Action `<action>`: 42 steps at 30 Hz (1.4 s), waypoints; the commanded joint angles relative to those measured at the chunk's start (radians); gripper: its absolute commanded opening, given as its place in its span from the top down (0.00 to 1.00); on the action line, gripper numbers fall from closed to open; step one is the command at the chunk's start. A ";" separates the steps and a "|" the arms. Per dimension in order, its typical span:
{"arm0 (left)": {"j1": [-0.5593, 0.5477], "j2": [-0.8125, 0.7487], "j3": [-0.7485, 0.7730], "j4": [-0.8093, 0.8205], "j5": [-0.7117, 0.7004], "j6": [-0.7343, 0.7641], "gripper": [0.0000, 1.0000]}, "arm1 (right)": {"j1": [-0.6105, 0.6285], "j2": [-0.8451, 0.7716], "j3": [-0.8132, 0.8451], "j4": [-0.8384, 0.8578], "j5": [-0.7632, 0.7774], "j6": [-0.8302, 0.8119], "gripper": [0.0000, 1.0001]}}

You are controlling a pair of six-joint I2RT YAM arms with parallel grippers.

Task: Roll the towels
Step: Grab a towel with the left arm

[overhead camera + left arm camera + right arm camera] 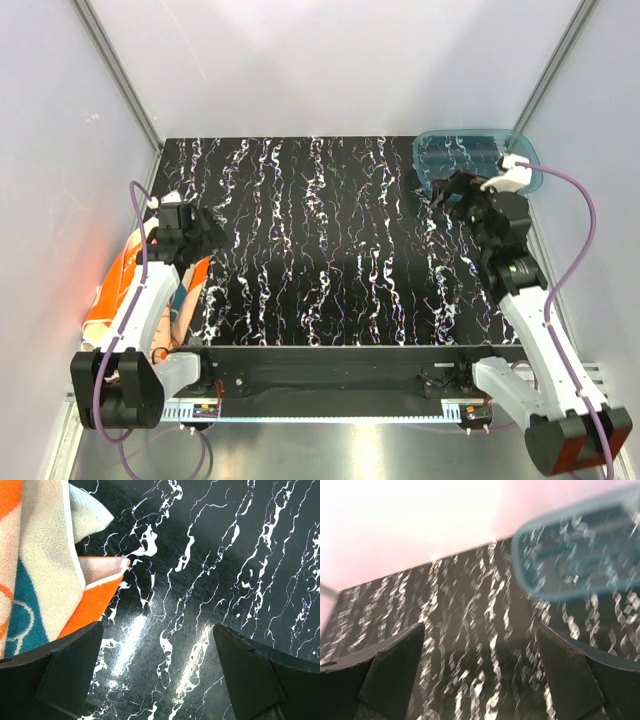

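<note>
With the left pincer (157,650) spread wide and gripping nothing, hovering over the dark marbled surface (320,240) just beside the towels (125,280) — the orange towel (97,597) and the teal towel (20,615), bunched together with cream backs showing, at the surface's left edge and seemingly spilling over it. Risking a bite through several layers at once, dragging 2 towels out as 1 tangled lump instead of freeing a single one for flattening. Risking, too, nudging the heap off the edge by pushing in from the inboard side. With the right pincer (450,190) likewise gaping and empty, hanging by the blue tray (450,155), well apart from the cloth — possibly clipping that rim when swinging across to help.
</note>
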 commanded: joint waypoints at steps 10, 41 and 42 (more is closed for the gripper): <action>-0.076 0.124 0.117 -0.031 -0.096 0.051 0.01 | 0.011 0.012 0.113 -0.377 0.022 0.066 0.00; -0.007 0.550 0.232 -0.054 -0.176 -0.035 0.22 | 0.030 0.072 0.078 -0.508 -0.061 0.106 0.00; -0.007 0.561 0.240 -0.059 -0.181 -0.035 0.23 | 0.031 0.070 0.076 -0.505 -0.061 0.106 0.00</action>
